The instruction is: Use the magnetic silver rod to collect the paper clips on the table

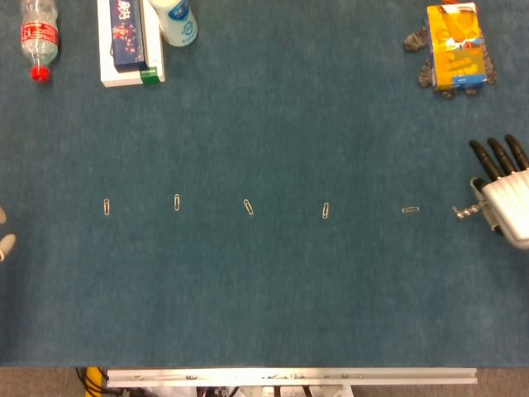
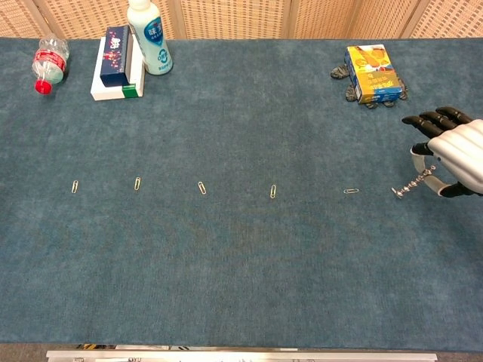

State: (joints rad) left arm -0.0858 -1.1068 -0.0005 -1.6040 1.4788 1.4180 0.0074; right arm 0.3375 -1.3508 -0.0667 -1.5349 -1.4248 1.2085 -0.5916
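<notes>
Step in hand: the magnetic silver rod, clamped in the right robot hand, is best kept low and level and swept leftward along the row of paper clips, the nearest clip on the table lying a few clip lengths left of its tip. Pose: right robot hand at the desk edge, dark fingers extended away from the robot, rod pointing left. Left robot hand: barely in view; state cannot be told.

The right hand has a smooth, pale silver-grey shell over its back, rounded like a casing. Its fingers are black, slim and segmented, with rounded tips, and stand out dark against the light shell. A white thumb-side piece shows at the shell's lower edge. In the head view the same hand looks whiter. The left hand shows only as two pale, cream-coloured rounded bits at the frame edge.
</notes>
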